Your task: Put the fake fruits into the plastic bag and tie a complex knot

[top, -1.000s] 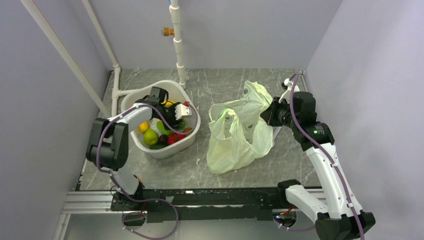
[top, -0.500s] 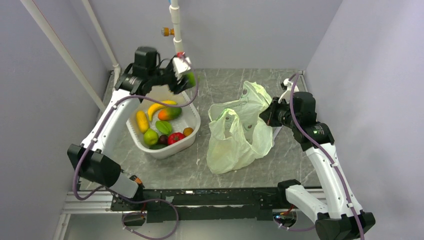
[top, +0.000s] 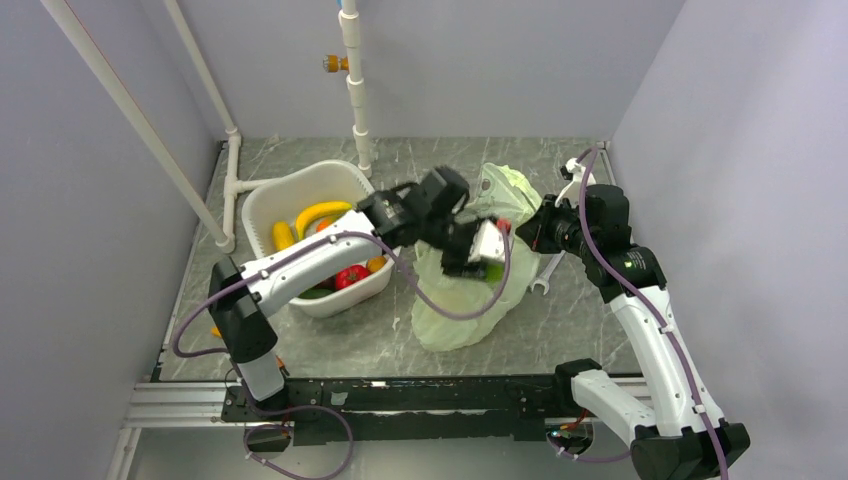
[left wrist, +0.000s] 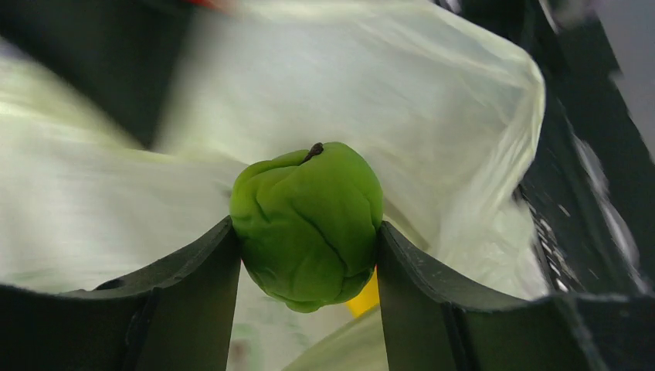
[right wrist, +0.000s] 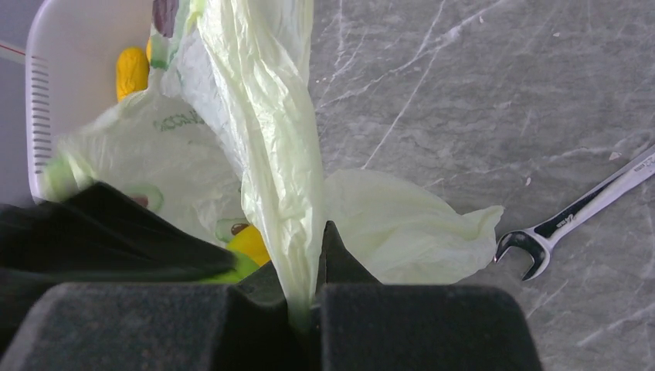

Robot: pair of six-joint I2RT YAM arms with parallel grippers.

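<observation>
My left gripper (top: pixel 489 262) is shut on a green round fruit (left wrist: pixel 307 220) and holds it over the open mouth of the pale-green plastic bag (top: pixel 455 305). The bag fills the left wrist view (left wrist: pixel 371 100). A yellow fruit (left wrist: pixel 364 297) lies inside the bag below the green one. My right gripper (top: pixel 537 231) is shut on the bag's right edge (right wrist: pixel 270 139) and holds it up. Other fruits lie in the white basin (top: pixel 300 184): a banana (top: pixel 318 212) and a red one (top: pixel 350 276) among them. No knot shows.
A metal wrench (top: pixel 545 275) lies on the marble table just right of the bag, below my right gripper; it also shows in the right wrist view (right wrist: pixel 571 220). A white upright pipe (top: pixel 357 90) stands behind the basin. Walls close in left and right.
My left arm has swung from above the basin's far rim rightward to the bag's mouth, carrying the green fruit. The right gripper has kept its hold on the bag.
</observation>
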